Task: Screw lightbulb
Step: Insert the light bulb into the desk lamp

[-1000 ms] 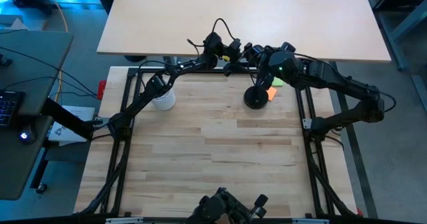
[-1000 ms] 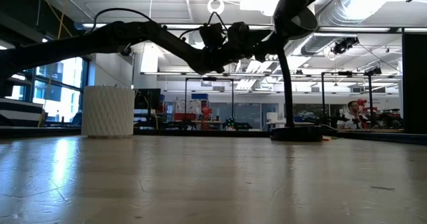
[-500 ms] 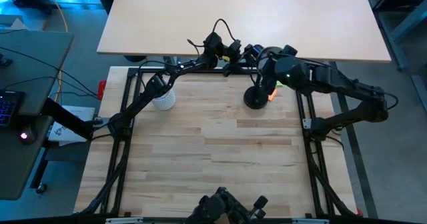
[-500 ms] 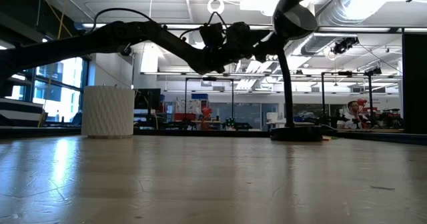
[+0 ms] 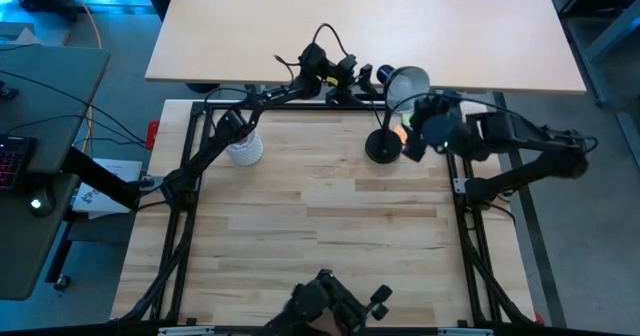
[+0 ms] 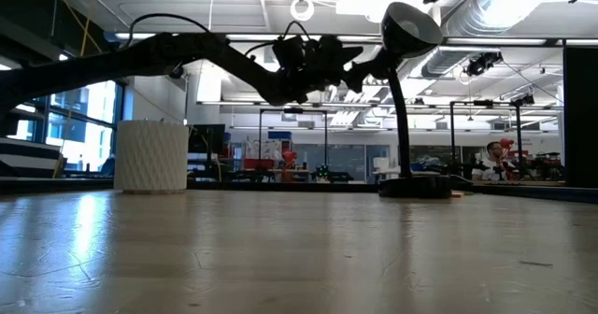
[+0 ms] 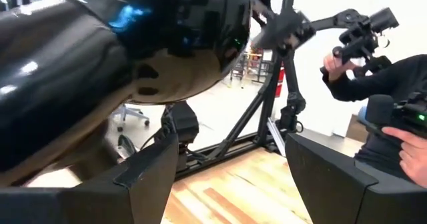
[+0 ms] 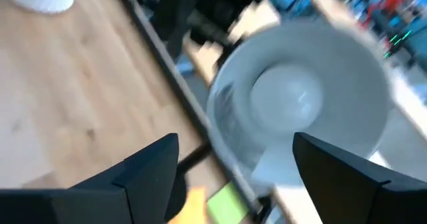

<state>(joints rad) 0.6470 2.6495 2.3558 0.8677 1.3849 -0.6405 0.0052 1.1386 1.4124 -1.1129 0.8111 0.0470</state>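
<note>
A black desk lamp stands at the table's far edge on its round base (image 5: 382,148), its stem rising to the shade (image 5: 405,81). The shade's pale inside faces up. The white lightbulb (image 8: 293,94) sits in the middle of the shade. My left gripper (image 5: 366,74) reaches level from the left to the shade's back (image 7: 133,57) and is open. My right gripper (image 5: 412,134) hangs open above the lamp base, to the near right of the shade. Nothing is between its fingers (image 8: 143,171). My left gripper is close against the shade's glossy black back, which fills the wrist view just above one finger (image 7: 143,177). I cannot tell whether that finger touches the shade. Nothing lies between the two fingers.
A white ribbed cup (image 5: 246,152) stands at the far left of the table. Orange and green paper slips (image 8: 223,201) lie beside the lamp base. A second, pale table (image 5: 360,26) stands beyond the far edge. A person's hands (image 7: 347,57) show in the room behind.
My right gripper has drawn back from the lamp shade toward the table's right and near side, still open, leaving the shade and bulb uncovered from above. My left gripper has edged slightly toward the table's left and rolled a little.
</note>
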